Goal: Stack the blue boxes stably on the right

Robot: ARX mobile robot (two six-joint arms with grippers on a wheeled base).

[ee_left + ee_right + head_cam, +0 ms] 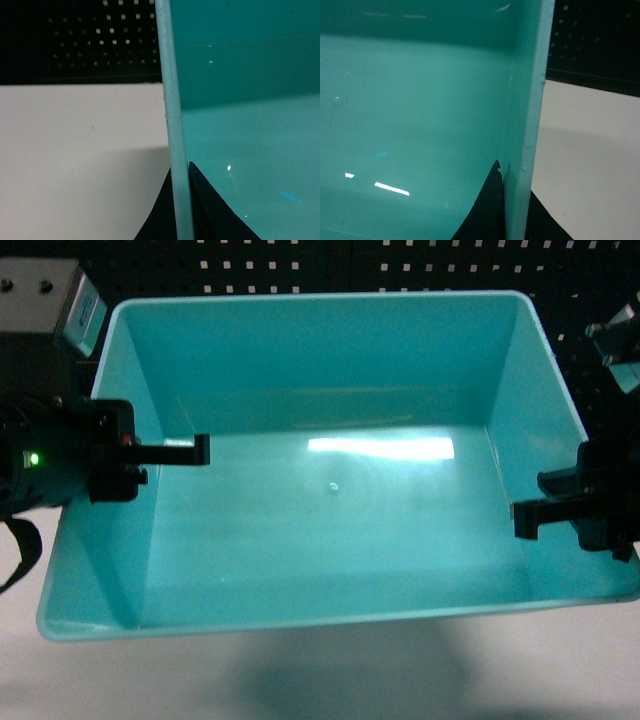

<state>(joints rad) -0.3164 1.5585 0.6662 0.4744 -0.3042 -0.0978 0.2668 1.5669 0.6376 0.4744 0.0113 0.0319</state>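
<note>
One of the blue boxes, a light turquoise tub, fills the head view, empty and held up close to the camera above the white surface. My left gripper is shut on its left wall, one finger inside and the other hidden outside. My right gripper is shut on the right wall in the same way. In the left wrist view the tub's rim runs straight between the left gripper's black fingers. In the right wrist view the tub's wall is pinched in the right gripper.
A black pegboard stands behind the tub. The white tabletop lies beneath it, with the tub's shadow on it. A grey-white device sits at the top left, and a small fixture at the top right.
</note>
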